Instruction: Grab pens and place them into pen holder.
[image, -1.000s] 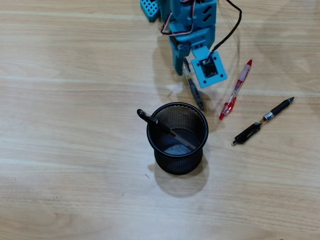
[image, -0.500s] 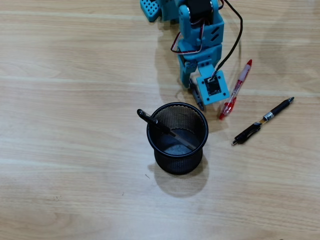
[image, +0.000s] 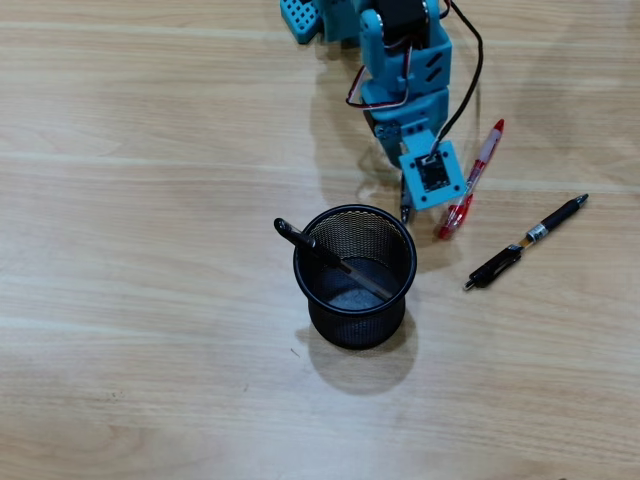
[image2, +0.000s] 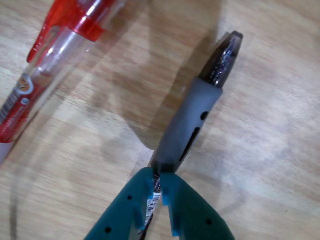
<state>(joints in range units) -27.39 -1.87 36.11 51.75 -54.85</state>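
From above, the blue arm (image: 405, 60) reaches down from the top edge of the wooden table (image: 150, 200), and its gripper (image: 404, 200) sits just beyond the far rim of the mesh holder (image: 354, 288). The wrist view shows it plainly — the two teal fingers (image2: 127, 202) are clenched on a clear-and-black pen (image2: 192, 120), pinching its barrel right behind the grey grip, with the dark tip pointing up and to the right over the wood. In the overhead view only the lower end of that pen (image: 405, 212) pokes out under the wrist camera, just beside the holder's rim. Another dark pen (image: 325, 255) already leans inside the holder, its top sticking out over the left side of the rim. A red pen (image: 471, 180) lies on the table just right of the gripper, partly tucked under the arm — it fills the upper left corner of the wrist view (image2: 45, 75). Further right, well apart from the holder, a black pen (image: 525, 242) with a silver band lies slanted on the table.
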